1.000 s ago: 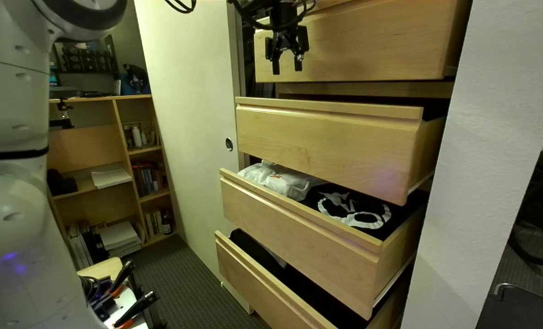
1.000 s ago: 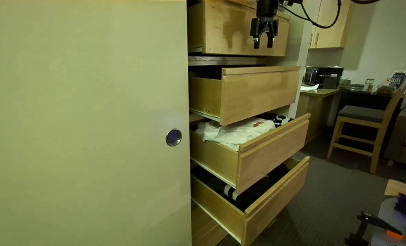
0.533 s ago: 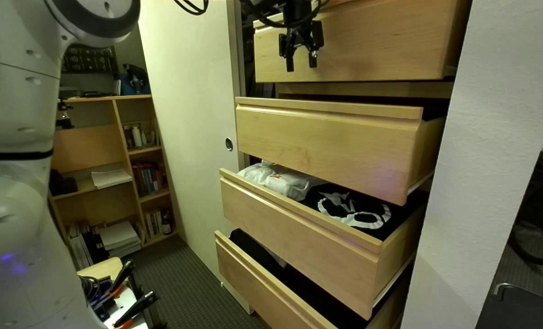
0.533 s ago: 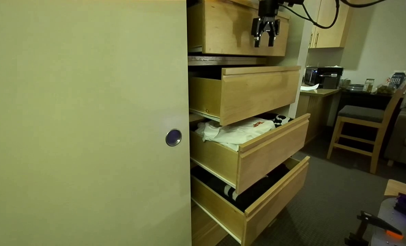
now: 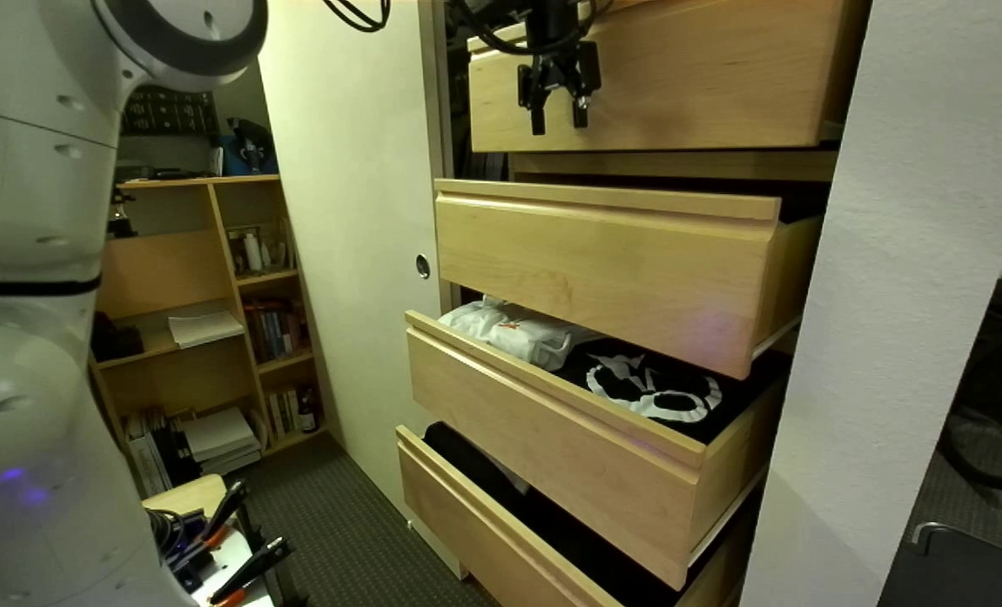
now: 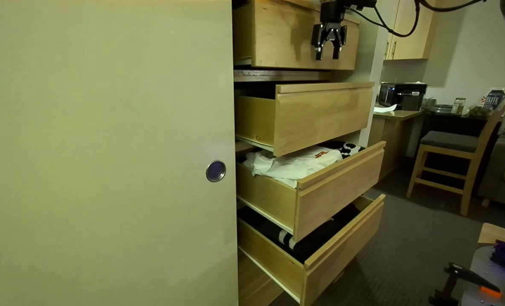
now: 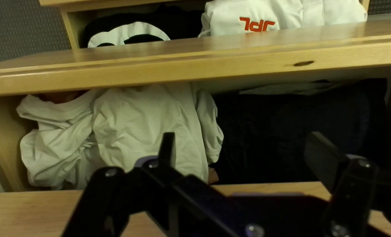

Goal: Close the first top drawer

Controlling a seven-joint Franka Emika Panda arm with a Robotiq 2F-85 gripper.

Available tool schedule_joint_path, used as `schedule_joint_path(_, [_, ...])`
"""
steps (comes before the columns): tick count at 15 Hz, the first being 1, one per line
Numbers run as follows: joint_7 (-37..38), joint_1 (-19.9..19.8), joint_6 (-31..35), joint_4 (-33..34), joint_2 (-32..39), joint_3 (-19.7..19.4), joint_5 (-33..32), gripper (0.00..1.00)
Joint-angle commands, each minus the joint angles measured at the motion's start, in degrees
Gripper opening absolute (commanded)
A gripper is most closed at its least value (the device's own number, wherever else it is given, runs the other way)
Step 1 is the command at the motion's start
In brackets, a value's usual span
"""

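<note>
The first top drawer (image 5: 694,84) has a wide, plain pale wood front and is pulled out of the cabinet. Its side panel (image 6: 243,36) shows in an exterior view. Before that front hangs my gripper (image 5: 559,119), pointing down, with its fingertips near the lower half of the panel. Whether it touches the wood cannot be told. The same gripper (image 6: 327,54) casts a shadow on the drawer front (image 6: 273,38). In the wrist view the gripper (image 7: 244,151) has its fingers wide apart with nothing between them; pale wood (image 7: 27,214) crosses below.
Below, a second drawer (image 5: 602,261), a third (image 5: 551,430) and a bottom drawer (image 5: 484,523) also stand pulled out. White clothing (image 7: 142,125) and dark clothing (image 7: 290,135) fill the second. A white sliding door (image 6: 108,148) and a wall (image 5: 897,278) flank the cabinet.
In an exterior view my gripper has shifted right, mostly in the earlier half-second, and its shadow on the first top drawer has moved nearer to it. The drawers have not moved.
</note>
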Motion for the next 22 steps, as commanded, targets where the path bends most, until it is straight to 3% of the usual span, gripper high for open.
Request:
schedule_joint_path(1, [-1.9, -1.0, -0.5, 2.6, 1.8, 0.2, 1.6, 1.0])
schedule_joint_path(22, [-6.4, -0.3, 20.1, -1.3, 1.2, 0.5, 0.2, 1.0])
